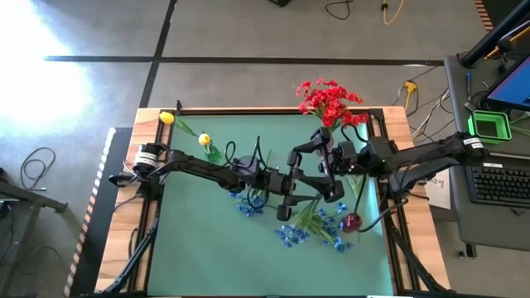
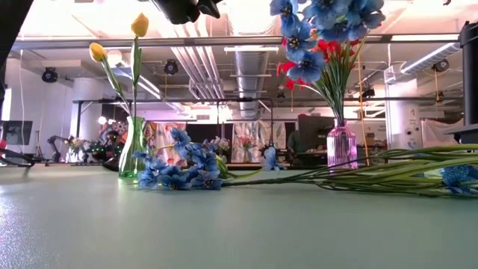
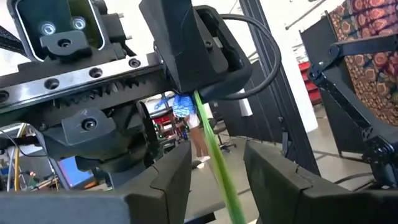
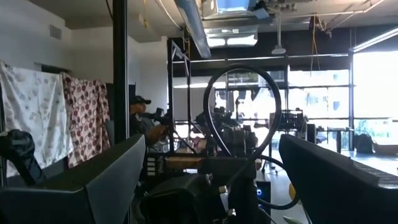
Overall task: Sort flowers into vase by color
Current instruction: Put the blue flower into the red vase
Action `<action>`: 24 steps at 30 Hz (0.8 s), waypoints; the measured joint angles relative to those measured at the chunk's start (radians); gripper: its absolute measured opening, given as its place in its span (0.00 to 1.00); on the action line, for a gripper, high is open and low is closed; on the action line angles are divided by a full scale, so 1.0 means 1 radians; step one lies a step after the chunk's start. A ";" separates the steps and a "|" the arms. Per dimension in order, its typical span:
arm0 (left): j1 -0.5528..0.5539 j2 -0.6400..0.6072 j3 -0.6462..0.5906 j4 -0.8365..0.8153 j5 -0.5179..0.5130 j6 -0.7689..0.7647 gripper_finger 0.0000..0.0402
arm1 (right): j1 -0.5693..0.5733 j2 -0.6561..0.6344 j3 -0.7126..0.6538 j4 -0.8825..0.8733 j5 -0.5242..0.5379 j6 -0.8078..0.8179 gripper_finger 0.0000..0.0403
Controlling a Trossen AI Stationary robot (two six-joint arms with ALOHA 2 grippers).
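Between L tool (image 3: 214, 180) fingers, stem (image 3: 219, 165), bloom blurred

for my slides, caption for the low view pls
Blue flowers lie on the green mat beside a green vase of yellow tulips and a pink vase.

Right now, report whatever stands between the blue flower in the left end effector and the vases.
The open right end effector hangs close in front of the blue flower that the left end effector grips, between it and the pink vase. Toward the green vase, nothing visible but the left arm itself.
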 joint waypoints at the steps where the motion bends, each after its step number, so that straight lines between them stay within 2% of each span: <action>1: 0.000 0.000 0.000 0.000 0.000 0.002 0.34 | 0.000 -0.001 0.000 -0.002 0.005 0.000 0.90; 6: 0.000 0.000 0.000 0.002 0.000 0.025 0.27 | 0.000 -0.004 0.000 -0.057 0.022 0.015 0.90; 13: 0.012 0.000 0.013 -0.008 -0.005 0.036 0.02 | 0.000 -0.004 0.000 -0.071 0.024 0.027 0.90; 24: 0.014 0.000 0.013 0.010 -0.002 0.080 0.00 | 0.000 -0.004 0.000 -0.100 0.023 0.045 0.90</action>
